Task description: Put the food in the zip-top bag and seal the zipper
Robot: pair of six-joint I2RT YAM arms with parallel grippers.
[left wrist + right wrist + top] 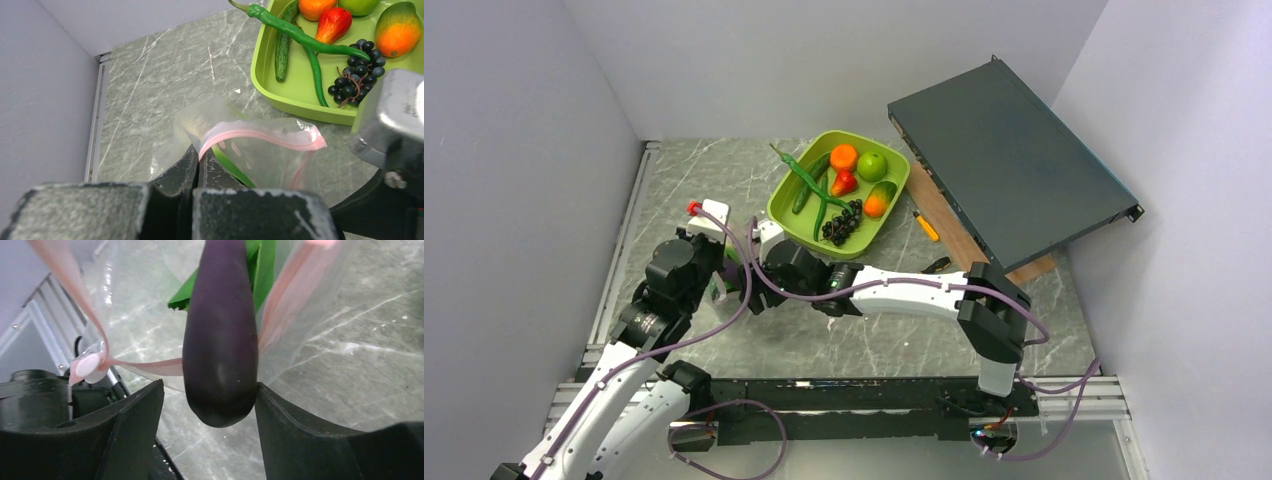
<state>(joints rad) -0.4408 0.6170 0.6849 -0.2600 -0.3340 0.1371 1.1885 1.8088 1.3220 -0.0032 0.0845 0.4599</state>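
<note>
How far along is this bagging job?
Done: the left gripper pinches the bag by its zipper, mouth open. In hand: the eggplant sits between the right gripper's open jaws, its far end through the mouth. Left: grapes, cucumber, pods and other food lie in the tray; zipper unsealed.

White arms (914, 295), black joints (996, 318), looping purple cables (748, 296).

One zip-top bag (270, 160), one eggplant (220, 340), one tray (295, 107), one cucumber (283, 50), two green pods (300, 36).
</note>
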